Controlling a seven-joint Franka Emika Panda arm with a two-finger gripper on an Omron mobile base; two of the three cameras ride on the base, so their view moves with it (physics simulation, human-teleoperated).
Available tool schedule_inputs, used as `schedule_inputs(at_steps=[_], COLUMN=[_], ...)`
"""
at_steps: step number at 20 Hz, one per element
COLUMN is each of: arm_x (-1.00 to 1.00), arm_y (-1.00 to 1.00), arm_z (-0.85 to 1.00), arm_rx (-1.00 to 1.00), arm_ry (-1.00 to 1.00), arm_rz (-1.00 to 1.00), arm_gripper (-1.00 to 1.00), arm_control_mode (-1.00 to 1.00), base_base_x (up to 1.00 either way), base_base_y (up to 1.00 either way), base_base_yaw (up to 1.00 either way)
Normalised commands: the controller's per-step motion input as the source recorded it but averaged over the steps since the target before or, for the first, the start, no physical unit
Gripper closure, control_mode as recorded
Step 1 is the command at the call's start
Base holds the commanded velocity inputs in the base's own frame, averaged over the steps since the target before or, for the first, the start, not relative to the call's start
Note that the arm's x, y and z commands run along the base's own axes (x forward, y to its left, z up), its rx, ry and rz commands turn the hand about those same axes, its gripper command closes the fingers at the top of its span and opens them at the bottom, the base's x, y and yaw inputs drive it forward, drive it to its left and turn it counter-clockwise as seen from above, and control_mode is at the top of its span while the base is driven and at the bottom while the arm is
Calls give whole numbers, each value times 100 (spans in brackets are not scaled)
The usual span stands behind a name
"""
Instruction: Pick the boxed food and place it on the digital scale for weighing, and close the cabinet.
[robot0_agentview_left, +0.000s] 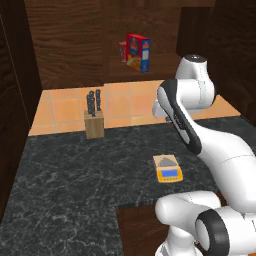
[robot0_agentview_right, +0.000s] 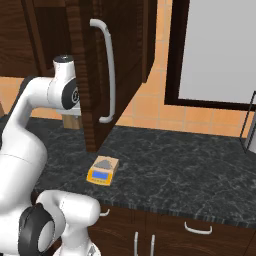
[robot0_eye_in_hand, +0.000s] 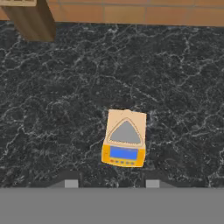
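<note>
The boxed food (robot0_agentview_left: 138, 52), a red carton with a blue side, stands upright on the shelf of the open cabinet (robot0_agentview_left: 75, 45) above the counter. The cabinet's door (robot0_agentview_right: 90, 75) swings out towards me, its silver handle (robot0_agentview_right: 109, 70) facing right. The yellow digital scale (robot0_agentview_left: 168, 169) (robot0_agentview_right: 102, 170) lies flat on the dark counter, its plate bare. My gripper (robot0_eye_in_hand: 112, 183) hangs well above the counter and looks down on the scale (robot0_eye_in_hand: 125, 138). Its fingertips (robot0_eye_in_hand: 71, 183) stand apart with nothing between them.
A wooden knife block (robot0_agentview_left: 94, 122) (robot0_eye_in_hand: 30, 22) stands on the counter left of the scale. A smaller red item (robot0_agentview_left: 122, 51) sits beside the carton on the shelf. A dark-framed pane (robot0_agentview_right: 220, 50) is on the wall to the right, and a grey object (robot0_agentview_right: 250, 130) at the counter's right end.
</note>
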Motion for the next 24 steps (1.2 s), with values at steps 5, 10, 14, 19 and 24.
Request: schedule_inputs(at_steps=[5, 10, 14, 19, 24], arm_x=[-26, -8, 5, 33, 43], arm_y=[2, 15, 31, 34, 29], arm_z=[-4, 46, 88, 100, 80], arm_rx=[1, 17, 13, 2, 0], arm_ry=[-23, -37, -22, 0, -14], arm_rz=[2, 9, 6, 7, 18], arm_gripper=[-100, -100, -100, -100, -100], arm_control_mode=[-100, -100, -100, -100, -100], base_base_x=[0, 0, 0, 0, 0], base_base_y=[0, 0, 0, 0, 0], base_base_yaw=[0, 0, 0, 0, 0])
